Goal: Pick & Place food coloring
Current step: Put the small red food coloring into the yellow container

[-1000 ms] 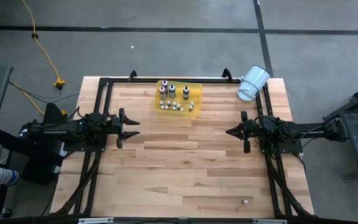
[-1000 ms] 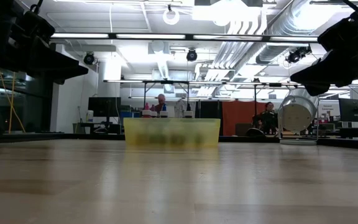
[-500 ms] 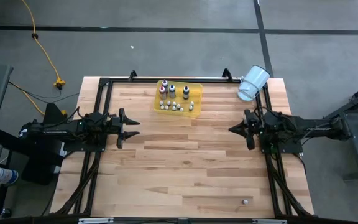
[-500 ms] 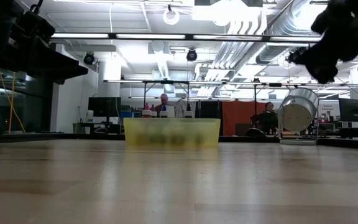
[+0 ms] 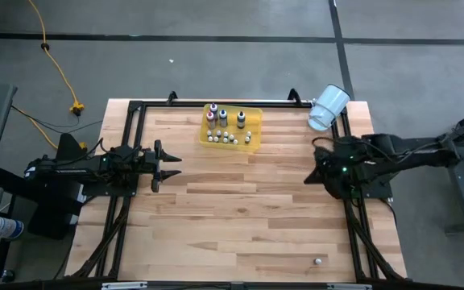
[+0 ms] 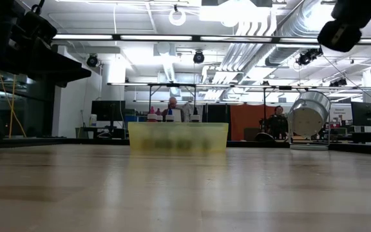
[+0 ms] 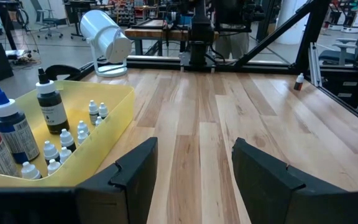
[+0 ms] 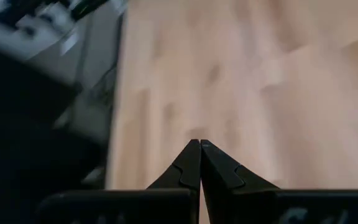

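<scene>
Two dark arms flank the pale wooden plank table (image 5: 240, 217): the left gripper (image 5: 170, 165) hovers low at the left side with fingers spread and empty, while the right gripper (image 5: 311, 175), fingers pressed together on nothing, is drawn back at the right edge. The translucent yellow rectangular tray (image 5: 254, 141) near the far edge holds the food coloring (image 5: 225, 127). The left wrist view best resolves its tall red, blue and dark bottles among tiny whitish ones, whereas the low view shows a yellow blur with only the tall bottles' tops above it, and one stray tiny bottle (image 5: 318, 261) lies at the near right.

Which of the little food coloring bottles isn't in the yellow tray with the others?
The lone bottle standing on the bare wood near the table's front right corner. All the other bottles sit together inside the yellow tray at the far edge.
</scene>
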### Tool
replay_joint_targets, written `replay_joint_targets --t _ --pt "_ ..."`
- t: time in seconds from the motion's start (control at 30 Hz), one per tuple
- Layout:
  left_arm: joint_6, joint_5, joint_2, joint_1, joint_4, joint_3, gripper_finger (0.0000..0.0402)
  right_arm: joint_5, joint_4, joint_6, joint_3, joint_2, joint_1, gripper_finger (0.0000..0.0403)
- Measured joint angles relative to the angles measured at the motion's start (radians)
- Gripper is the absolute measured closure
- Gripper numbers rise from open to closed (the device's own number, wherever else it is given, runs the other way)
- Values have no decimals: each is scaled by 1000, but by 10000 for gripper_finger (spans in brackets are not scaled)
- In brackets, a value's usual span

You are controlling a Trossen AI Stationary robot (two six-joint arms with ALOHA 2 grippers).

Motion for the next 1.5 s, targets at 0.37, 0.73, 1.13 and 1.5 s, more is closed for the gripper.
replay_joint_targets --t 0.37,0.73,1.13,1.5 --pt "0 0 0 0 0 0 204 -200 -10 18 61 206 300 402" --pt "0 0 0 0 0 0 204 -126 85 126 61 421 597 402" --pt "0 0 0 0 0 0 204 -53 275 430 62 573 779 402" --pt "0 0 0 0 0 0 204 27 271 505 151 755 865 402"
